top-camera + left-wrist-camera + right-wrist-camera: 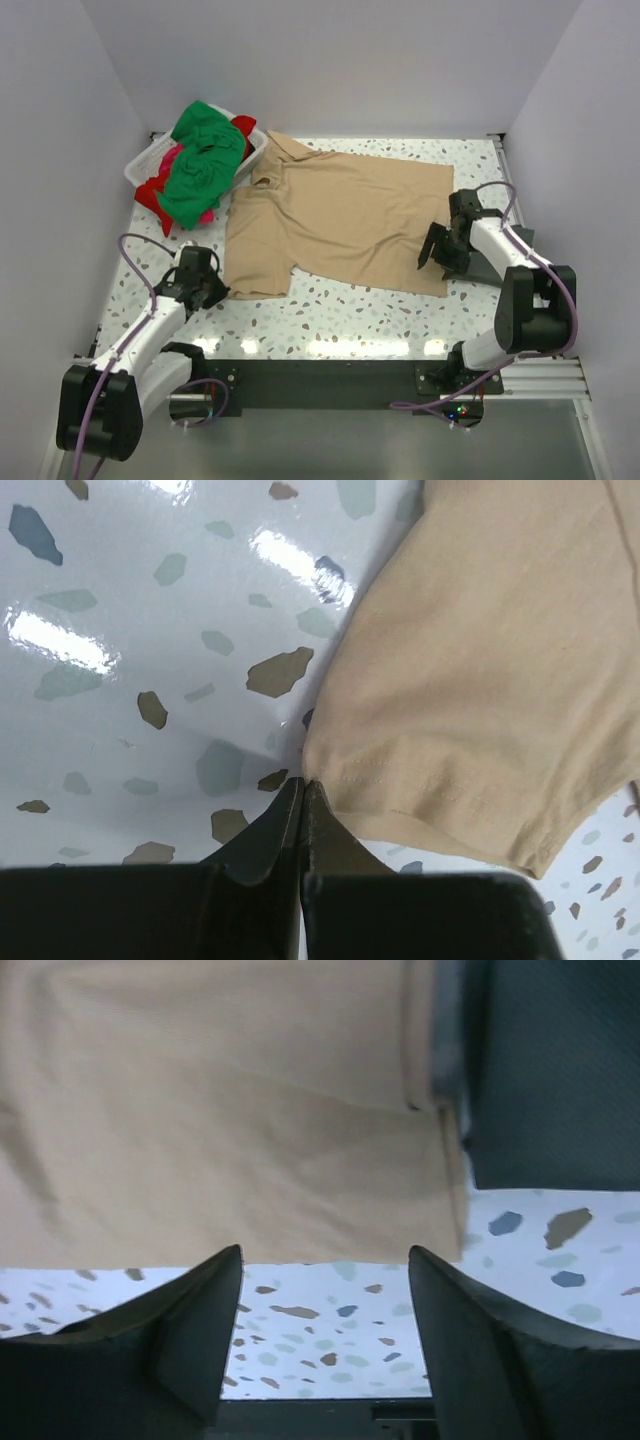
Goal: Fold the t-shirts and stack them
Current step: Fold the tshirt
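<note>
Tan t-shirt point(340, 215) is laid flat on the speckled table point(340, 310), collar beside the white basket point(140, 166). Left gripper point(302, 790) is seen pressed together at the sleeve corner; whether cloth is pinched cannot be told. Right gripper point(325, 1252) is spread at the hem.

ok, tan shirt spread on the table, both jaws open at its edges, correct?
No. The left gripper has its jaws shut at the sleeve corner of the tan shirt, per the left wrist view. The right gripper is open, as stated.
</note>
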Robot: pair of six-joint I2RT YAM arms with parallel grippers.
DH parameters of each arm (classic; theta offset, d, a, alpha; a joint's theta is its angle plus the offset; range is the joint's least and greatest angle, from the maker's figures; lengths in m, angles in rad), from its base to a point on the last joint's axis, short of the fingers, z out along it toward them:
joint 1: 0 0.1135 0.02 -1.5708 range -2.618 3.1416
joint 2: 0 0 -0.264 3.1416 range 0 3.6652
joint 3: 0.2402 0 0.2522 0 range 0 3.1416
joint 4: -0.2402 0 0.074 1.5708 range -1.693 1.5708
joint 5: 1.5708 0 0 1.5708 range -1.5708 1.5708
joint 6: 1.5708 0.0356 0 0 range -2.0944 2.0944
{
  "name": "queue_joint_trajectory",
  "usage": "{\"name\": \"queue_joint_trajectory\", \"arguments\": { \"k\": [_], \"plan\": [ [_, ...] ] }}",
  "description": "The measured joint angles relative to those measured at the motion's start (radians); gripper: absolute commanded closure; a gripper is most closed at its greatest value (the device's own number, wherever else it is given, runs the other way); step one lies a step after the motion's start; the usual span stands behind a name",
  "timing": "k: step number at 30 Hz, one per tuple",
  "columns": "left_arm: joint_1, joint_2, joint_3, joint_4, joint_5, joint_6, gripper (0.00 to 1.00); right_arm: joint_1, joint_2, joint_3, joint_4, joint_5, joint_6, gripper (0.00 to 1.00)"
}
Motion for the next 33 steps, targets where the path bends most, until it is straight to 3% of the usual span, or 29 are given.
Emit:
{"name": "queue_joint_trajectory", "arguments": {
  "k": [7, 15, 26, 33],
  "plan": [
    [0.013, 0.002, 0.117, -0.027, 0.002, 0.019, 1.0, -0.118, -0.026, -0.116, -0.044, 0.077, 0.0, 0.44],
    [0.026, 0.042, 0.161, -0.028, 0.024, 0.049, 1.0, -0.147, -0.025, -0.14, -0.039, 0.117, -0.001, 0.57],
    [0.055, 0.08, 0.195, -0.036, 0.045, 0.1, 1.0, -0.147, -0.015, -0.197, 0.003, 0.107, 0.011, 0.62],
    [0.069, 0.085, 0.197, -0.04, 0.052, 0.116, 1.0, -0.148, -0.01, -0.198, 0.014, 0.089, 0.024, 0.83]
  ]
}}
